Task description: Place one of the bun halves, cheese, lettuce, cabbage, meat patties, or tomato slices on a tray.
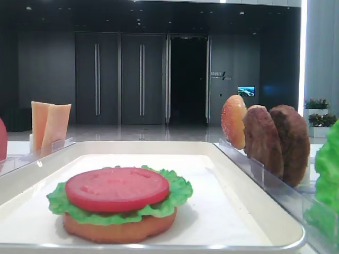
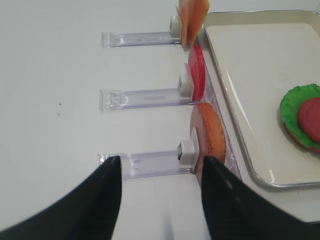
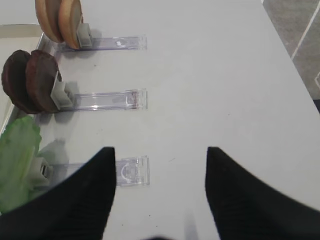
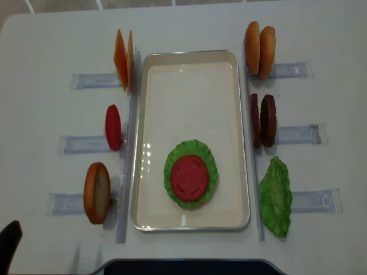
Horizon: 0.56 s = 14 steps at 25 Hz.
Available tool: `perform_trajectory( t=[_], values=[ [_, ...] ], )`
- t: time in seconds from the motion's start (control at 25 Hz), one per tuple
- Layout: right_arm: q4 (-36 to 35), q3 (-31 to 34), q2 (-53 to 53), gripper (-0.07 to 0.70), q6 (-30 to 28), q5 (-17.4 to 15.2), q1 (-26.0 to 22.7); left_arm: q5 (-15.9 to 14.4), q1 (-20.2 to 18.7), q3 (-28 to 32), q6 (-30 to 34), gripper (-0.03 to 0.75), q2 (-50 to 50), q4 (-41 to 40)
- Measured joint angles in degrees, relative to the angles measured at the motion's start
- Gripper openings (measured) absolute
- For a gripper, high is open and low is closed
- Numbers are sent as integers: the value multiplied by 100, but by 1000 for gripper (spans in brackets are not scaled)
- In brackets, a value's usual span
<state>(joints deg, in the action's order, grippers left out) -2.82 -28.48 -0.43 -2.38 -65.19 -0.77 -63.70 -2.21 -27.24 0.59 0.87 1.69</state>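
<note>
Black fingers of my left pincer (image 2: 160, 197) fill the bottom of the left wrist view, spread wide with nothing between them, hovering over the desk (image 2: 60, 65) just short of the nearest clear rack (image 2: 145, 164). My right pincer (image 3: 160, 192) is likewise splayed and bare on its side, above the rack by the spare lettuce leaf (image 3: 17, 160).

On the tray (image 4: 189, 86) a stack sits toward the near end: bun half (image 1: 114, 227) at the bottom, lettuce (image 1: 119, 203) over it, one tomato slice (image 1: 116, 189) on top. Standing on edge in racks beside the tray are the cheese (image 4: 123, 60), another tomato slice (image 4: 113, 127) and a bun half (image 4: 96, 192) on my left; two bun halves (image 4: 259, 48) and the meat patties (image 4: 262, 120) on my right.

These look like light, stiff model foods, probably a little slick on their flat faces. I judge the patties the firmest to grip: pinch across the flat faces near the upper rim, lifting straight out of the rack. Cheese looks thin and may flex, so it wants a gentle squeeze.
</note>
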Motion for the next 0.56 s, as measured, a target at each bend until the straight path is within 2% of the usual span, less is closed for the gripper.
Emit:
perform_trajectory(
  t=[0.56],
  values=[
    [0, 0, 0, 410, 0, 0, 0, 0, 0, 0, 0, 399, 0, 0]
  ],
)
